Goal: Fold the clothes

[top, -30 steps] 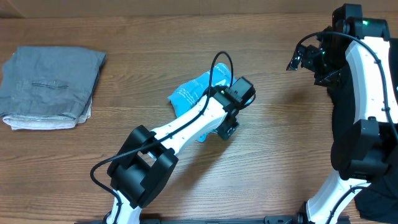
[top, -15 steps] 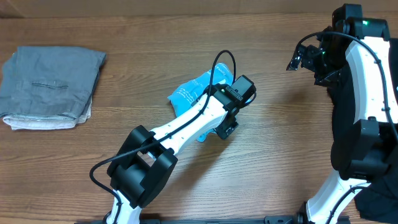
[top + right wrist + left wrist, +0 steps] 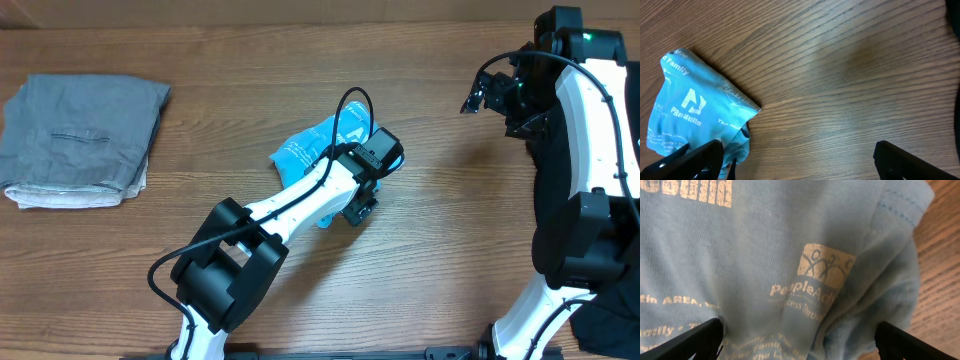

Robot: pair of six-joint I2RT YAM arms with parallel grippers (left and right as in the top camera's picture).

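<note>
**Crumpled T-shirt (image 3: 305,150) waited mid-table under an open left gripper (image 3: 797,342)**

The light blue shirt lay bunched near the middle of the table, well apart from the folded grey garment (image 3: 85,140) by the left edge. The left gripper hung close over the printed cloth with its jaws spread wide, pinching nothing. The right gripper (image 3: 797,160) hovered toward the far right corner over bare wood, its jaws likewise spread. The shirt looked light, limp and quick to bunch. A pinch on the stitched hem (image 3: 905,205) would probably lift one layer more cleanly than a grab at the wadded middle.
</note>
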